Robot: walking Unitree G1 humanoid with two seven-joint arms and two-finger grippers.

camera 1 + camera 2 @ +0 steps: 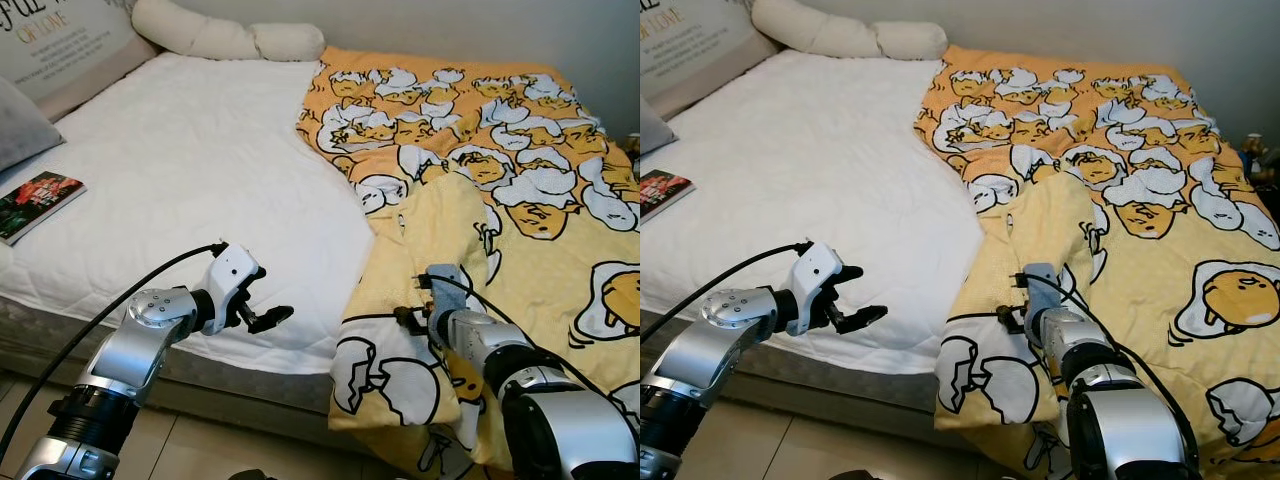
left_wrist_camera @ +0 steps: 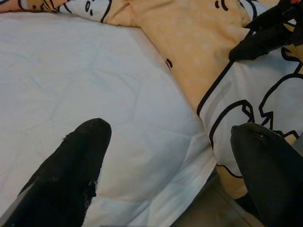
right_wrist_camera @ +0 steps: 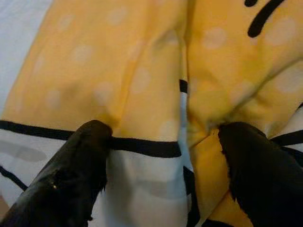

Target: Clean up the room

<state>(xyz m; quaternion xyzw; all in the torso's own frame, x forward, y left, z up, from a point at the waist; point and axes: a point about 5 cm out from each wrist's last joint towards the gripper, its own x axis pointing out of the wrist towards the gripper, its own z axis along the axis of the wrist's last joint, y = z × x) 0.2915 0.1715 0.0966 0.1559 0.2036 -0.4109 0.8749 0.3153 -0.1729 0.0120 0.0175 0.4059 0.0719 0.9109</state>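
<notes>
A yellow blanket (image 1: 520, 200) printed with cartoon eggs covers the right half of the bed, and its near edge is folded back and hangs over the bed's front. My right gripper (image 1: 413, 302) rests on that folded edge. It is open, and in the right wrist view its fingertips (image 3: 85, 156) press into the fabric on either side of a crease. My left gripper (image 1: 270, 318) hovers open over the front edge of the white mattress cover (image 1: 200, 180), left of the blanket, with nothing between its fingers (image 2: 75, 165).
A book (image 1: 35, 200) lies at the left edge of the bed. A long cream pillow (image 1: 230, 38), a printed cushion (image 1: 60, 40) and a grey cushion (image 1: 15, 125) sit at the head. Tiled floor (image 1: 200, 440) runs below the bed's front.
</notes>
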